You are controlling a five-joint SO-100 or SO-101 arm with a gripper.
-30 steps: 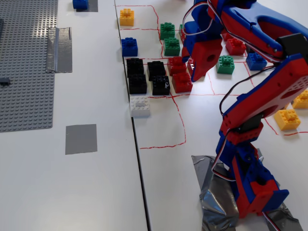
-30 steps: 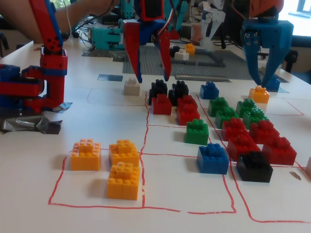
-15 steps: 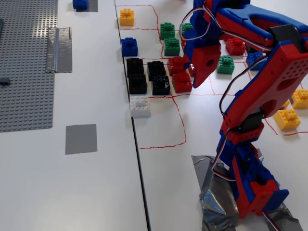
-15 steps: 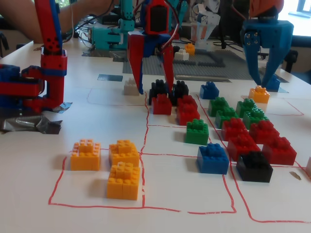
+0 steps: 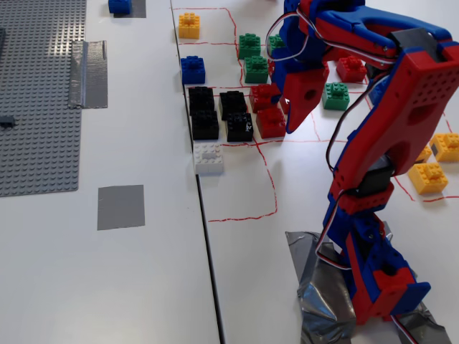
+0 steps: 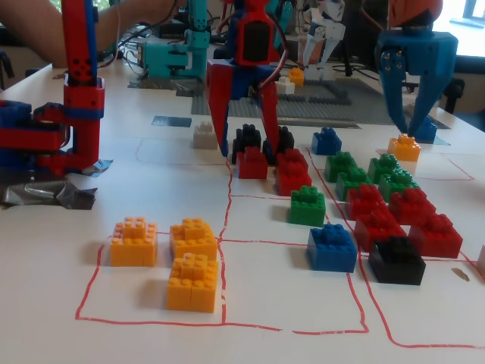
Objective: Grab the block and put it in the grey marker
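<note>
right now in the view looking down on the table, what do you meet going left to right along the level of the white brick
grey baseplate → grey marker → white brick → red block → hand → yellow brick

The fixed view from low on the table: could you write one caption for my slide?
Open gripper straddles a red block among sorted coloured bricks.

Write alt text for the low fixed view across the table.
A red and blue arm's open fingers straddle a red brick beside black bricks. Nearer the camera, red-lined squares hold three yellow bricks, plus green, blue and more red ones.
</note>
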